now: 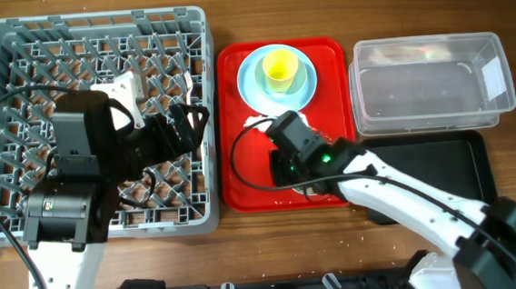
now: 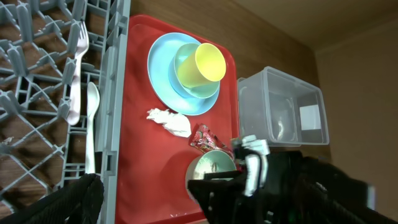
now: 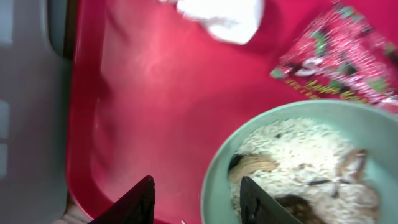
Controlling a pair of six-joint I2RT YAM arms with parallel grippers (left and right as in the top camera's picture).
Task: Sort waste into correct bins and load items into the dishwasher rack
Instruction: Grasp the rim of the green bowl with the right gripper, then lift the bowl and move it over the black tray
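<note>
My right gripper (image 3: pixel 198 186) is open and straddles the left rim of the pale green bowl (image 3: pixel 217 168). One finger hangs over the red tray, the other over the rice scraps (image 3: pixel 298 155). The red wrapper (image 3: pixel 339 56) and white tissue (image 3: pixel 224 15) lie on the tray just beyond the bowl. A yellow cup (image 2: pixel 208 62) sits in a blue bowl on the blue plate (image 2: pixel 163 74). The white fork (image 2: pixel 78 68) and spoon (image 2: pixel 92 124) lie in the grey dishwasher rack (image 1: pixel 15 52). My left gripper (image 1: pixel 193 126) is open over the rack's right side, holding nothing.
The flat red tray (image 1: pixel 320 58) lies between the rack and the bins. The clear tub (image 1: pixel 431 82) stands at the back right, with the black tray (image 1: pixel 451 172) in front of it. My right arm crosses over the black tray's left end.
</note>
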